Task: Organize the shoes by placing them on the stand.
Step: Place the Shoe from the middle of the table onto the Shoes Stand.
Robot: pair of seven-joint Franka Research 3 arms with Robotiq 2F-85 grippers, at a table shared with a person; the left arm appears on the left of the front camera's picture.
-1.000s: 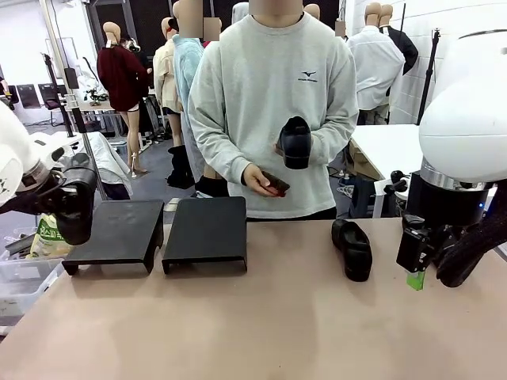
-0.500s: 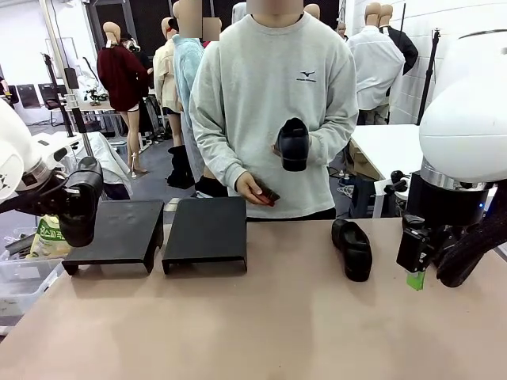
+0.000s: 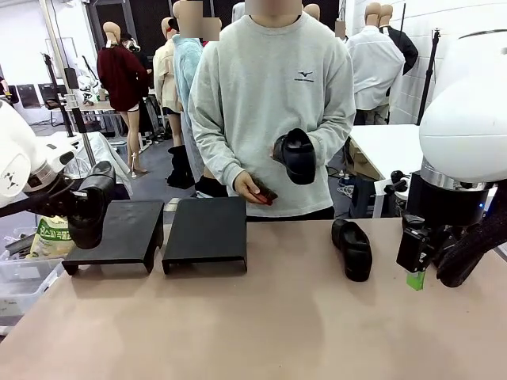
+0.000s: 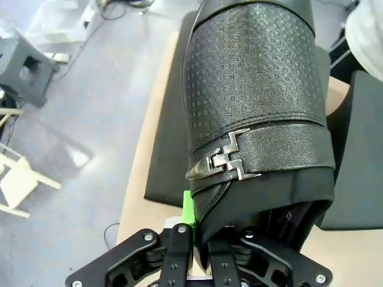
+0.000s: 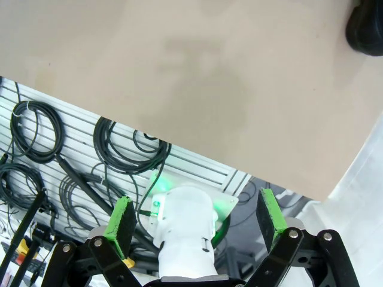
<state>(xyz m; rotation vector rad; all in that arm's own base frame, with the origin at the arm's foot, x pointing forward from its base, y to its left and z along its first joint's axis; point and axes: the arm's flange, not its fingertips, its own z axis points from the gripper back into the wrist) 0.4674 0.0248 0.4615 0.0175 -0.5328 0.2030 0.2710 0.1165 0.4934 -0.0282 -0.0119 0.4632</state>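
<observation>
The left end effector (image 4: 200, 239) is clamped on the open end of a buckled shoe (image 3: 89, 207), which is black with a dotted surface and a silver metal buckle (image 4: 223, 164) on its strap. In the front view this shoe is held off the tabletop (image 3: 261, 324) at the left end of the left stand (image 3: 119, 231), near the tabletop's left edge. Whether it touches the stand cannot be told. In the left wrist view the shoe reaches away from the fingers with the stand's dark top behind it.

The left stand and the right stand (image 3: 206, 229) are low black platforms. They sit just beside each other near the far edge, toward the far-left corner.

A lone shoe (image 3: 352, 249), also black, lies on the tabletop near the far edge, toward the far-right corner and well apart from both stands. Part of it shows in a top corner of the right wrist view.

A person in a grey sweatshirt (image 3: 269, 87) stands at the far edge. One hand (image 3: 279, 150) holds a raised shoe (image 3: 299, 157) in the air in front of the body. The other hand (image 3: 247, 186) holds a small dark thing (image 3: 265, 192), too small to make out.

The right end effector (image 3: 416, 273) hangs near the right edge, well above the tabletop. Its green pads (image 5: 121, 222) stand wide apart with nothing gripped between them
</observation>
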